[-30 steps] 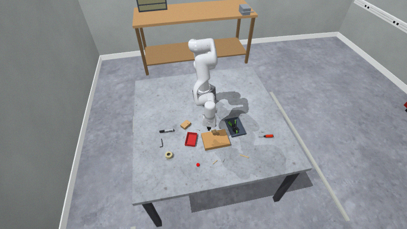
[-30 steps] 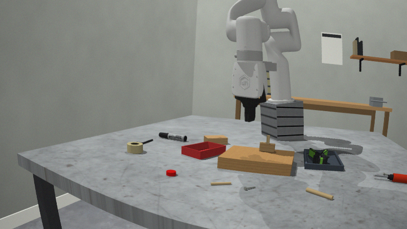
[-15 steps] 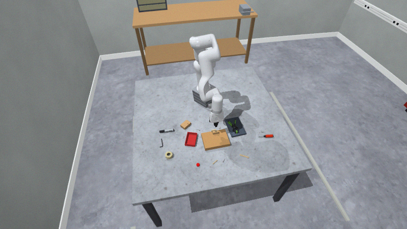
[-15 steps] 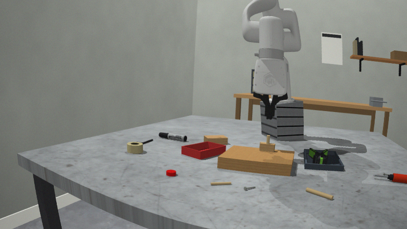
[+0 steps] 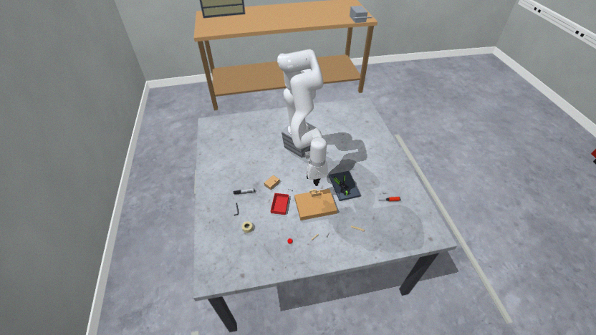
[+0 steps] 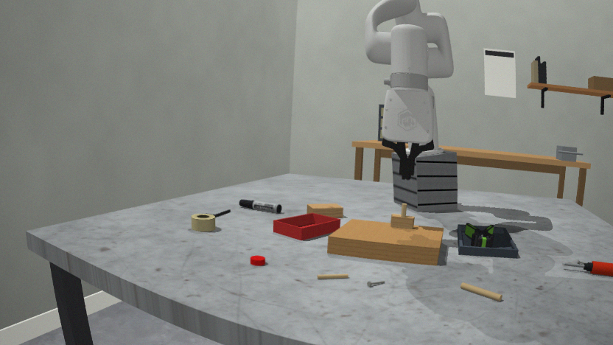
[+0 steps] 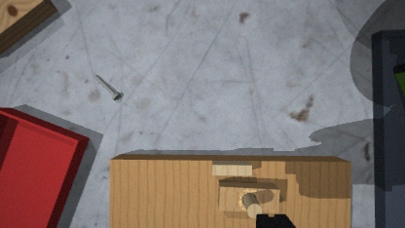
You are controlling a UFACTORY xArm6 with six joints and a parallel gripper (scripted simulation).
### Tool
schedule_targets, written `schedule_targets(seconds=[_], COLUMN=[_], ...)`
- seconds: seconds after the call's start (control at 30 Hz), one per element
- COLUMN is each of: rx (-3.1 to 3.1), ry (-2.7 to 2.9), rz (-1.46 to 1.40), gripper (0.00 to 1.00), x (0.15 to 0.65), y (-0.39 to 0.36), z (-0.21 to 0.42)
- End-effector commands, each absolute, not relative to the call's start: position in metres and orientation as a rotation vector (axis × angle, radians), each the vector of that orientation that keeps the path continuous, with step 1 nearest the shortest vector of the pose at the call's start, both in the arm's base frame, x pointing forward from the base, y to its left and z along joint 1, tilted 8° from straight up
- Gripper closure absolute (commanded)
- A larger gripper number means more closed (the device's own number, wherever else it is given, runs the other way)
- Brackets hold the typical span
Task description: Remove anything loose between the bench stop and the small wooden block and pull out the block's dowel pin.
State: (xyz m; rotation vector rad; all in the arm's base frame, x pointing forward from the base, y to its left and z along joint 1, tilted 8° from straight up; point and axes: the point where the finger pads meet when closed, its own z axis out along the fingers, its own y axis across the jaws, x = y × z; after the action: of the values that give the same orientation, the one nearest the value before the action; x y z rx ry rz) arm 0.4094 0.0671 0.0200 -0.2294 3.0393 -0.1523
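Observation:
The wooden bench board (image 5: 319, 208) (image 6: 377, 239) (image 7: 165, 195) lies in the middle of the table. The small wooden block (image 5: 314, 192) (image 6: 401, 222) (image 7: 234, 197) sits on the board near its far edge, and its dowel pin (image 6: 403, 209) (image 7: 252, 204) stands upright in the hole. A small pale wooden piece (image 7: 232, 170) lies against the block's far side. The black and green spring clamp (image 5: 342, 185) (image 6: 479, 234) lies in a dark tray (image 5: 352, 192) (image 6: 484, 251) (image 7: 386, 112) beside the board. My gripper (image 5: 316, 181) (image 6: 404, 173) is shut and empty, hanging above the block and pin.
A red tray (image 5: 279, 203) (image 6: 300, 234) (image 7: 34, 166) stands left of the board, with a spare wooden block (image 5: 271, 182) (image 6: 325, 209), marker (image 6: 259, 206) and tape roll (image 6: 202, 222) beyond. Loose dowels (image 6: 332, 276) (image 6: 480, 291), a screw (image 6: 375, 283), a red cap (image 6: 257, 259) and a screwdriver (image 6: 595, 267) lie in front.

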Motion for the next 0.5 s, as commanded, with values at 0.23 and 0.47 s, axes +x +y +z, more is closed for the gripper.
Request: schedule_targets(seconds=[0.23, 0.47], rx=[-0.256, -0.330], ry=[3.035, 3.030], rz=[-0.153, -0.156], gripper=[1.00, 1.00], x=[0.4106, 0.4105], y=[0.0675, 0.0675], z=[0.0210, 0.0210])
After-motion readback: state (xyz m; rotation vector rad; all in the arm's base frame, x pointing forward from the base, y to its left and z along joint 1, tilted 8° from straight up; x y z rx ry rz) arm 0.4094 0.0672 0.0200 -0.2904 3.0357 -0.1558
